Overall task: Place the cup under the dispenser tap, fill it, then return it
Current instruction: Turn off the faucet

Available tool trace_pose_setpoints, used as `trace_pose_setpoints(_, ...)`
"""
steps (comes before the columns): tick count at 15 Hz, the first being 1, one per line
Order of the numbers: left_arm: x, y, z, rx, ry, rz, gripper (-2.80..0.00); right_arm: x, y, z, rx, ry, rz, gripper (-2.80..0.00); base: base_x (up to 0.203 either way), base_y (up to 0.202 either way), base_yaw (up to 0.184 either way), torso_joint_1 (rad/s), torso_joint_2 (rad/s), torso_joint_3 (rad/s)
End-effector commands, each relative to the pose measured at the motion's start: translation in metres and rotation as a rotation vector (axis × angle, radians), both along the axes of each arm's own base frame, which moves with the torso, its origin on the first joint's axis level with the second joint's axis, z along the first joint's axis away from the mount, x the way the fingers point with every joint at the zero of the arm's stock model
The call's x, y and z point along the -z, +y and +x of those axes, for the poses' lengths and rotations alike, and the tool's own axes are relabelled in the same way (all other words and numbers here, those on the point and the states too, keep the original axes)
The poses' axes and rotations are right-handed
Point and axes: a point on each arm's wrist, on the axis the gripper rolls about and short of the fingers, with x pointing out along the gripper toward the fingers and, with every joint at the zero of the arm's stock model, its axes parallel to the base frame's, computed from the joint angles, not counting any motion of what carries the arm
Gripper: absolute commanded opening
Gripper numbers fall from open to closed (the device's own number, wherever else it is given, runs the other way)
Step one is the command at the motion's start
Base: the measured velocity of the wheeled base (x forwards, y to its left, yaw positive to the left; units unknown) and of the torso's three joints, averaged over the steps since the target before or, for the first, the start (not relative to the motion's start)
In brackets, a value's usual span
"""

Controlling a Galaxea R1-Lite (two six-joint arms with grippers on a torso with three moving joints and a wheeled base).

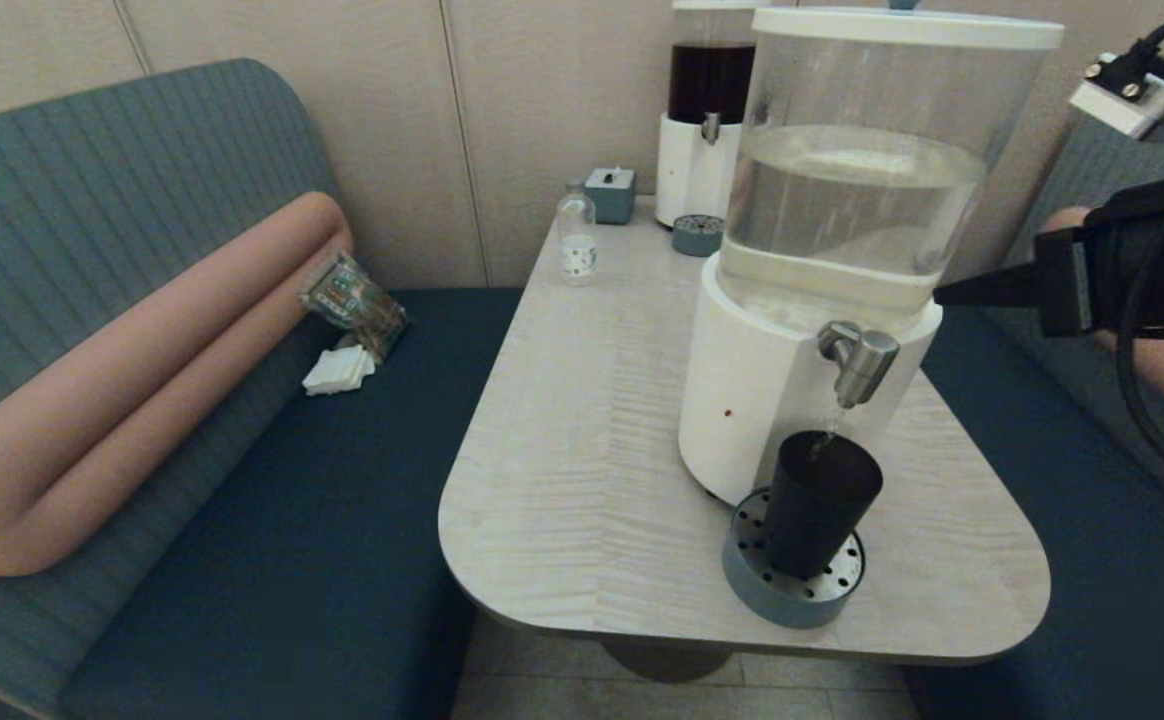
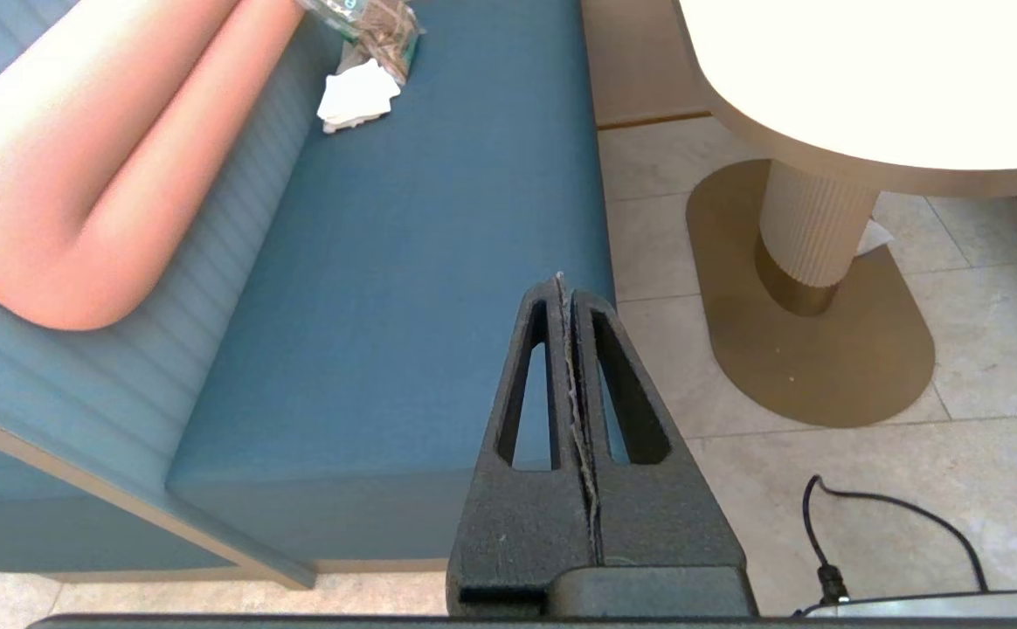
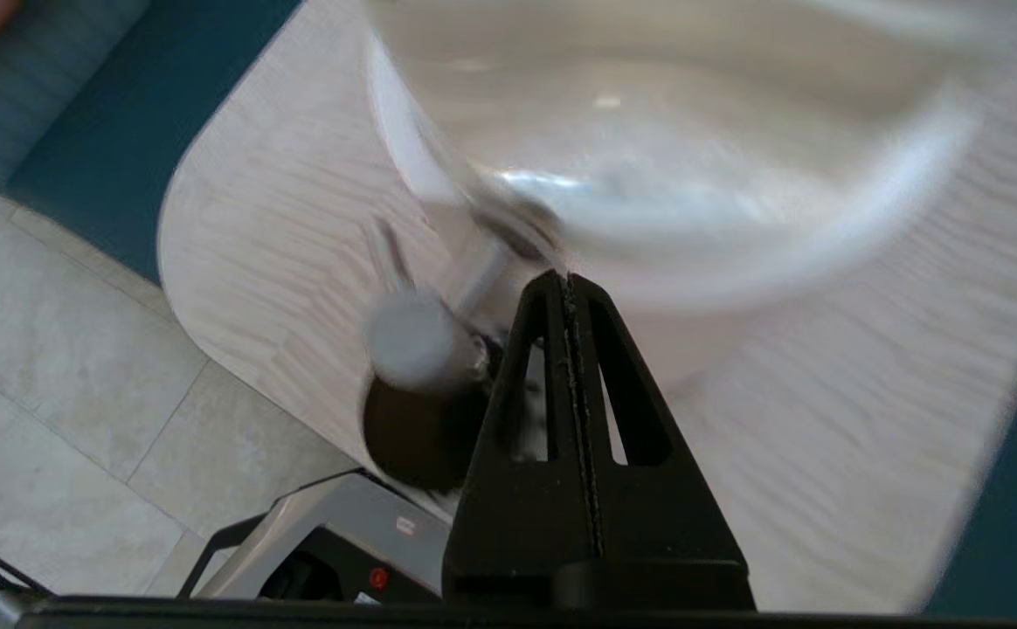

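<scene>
The black cup (image 1: 820, 500) stands upright on a round grey drip tray (image 1: 754, 575), directly under the dispenser tap (image 1: 857, 360). A thin stream runs from the tap into the cup. My right gripper (image 1: 942, 293) is shut and empty, its tip against the right side of the big clear-tank dispenser (image 1: 862, 170), level with the top of its white base. In the right wrist view the shut right gripper (image 3: 566, 279) points at the dispenser, with the tap (image 3: 421, 349) and cup (image 3: 408, 437) beside it. My left gripper (image 2: 564, 284) is shut and empty, high above the blue bench seat.
At the table's back stand a smaller dark-liquid dispenser (image 1: 707, 110), its small drip tray (image 1: 697, 235), a clear bottle (image 1: 576, 235) and a grey-blue box (image 1: 610, 193). The cup's tray sits near the table's front edge (image 1: 742, 640). A snack packet (image 1: 354, 298) and napkins (image 1: 339, 370) lie on the bench.
</scene>
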Motion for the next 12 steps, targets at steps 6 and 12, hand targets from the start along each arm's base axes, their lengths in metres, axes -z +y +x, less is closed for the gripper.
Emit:
trace_pose_setpoints(6,0.0,0.0,0.0,0.0,0.002,0.001,-2.8,-0.019,-0.046,-0.116,0.155,-0.159,0.029,-2.8,0.0,0.0,0.0,0.0,0.0,0.0)
trace_pose_setpoints(12,0.0,0.0,0.0,0.0,0.002,0.001,-2.8,0.001,-0.055,-0.241,0.384,-0.29,0.009,-2.8,0.0,0.0,0.0,0.0,0.0,0.0)
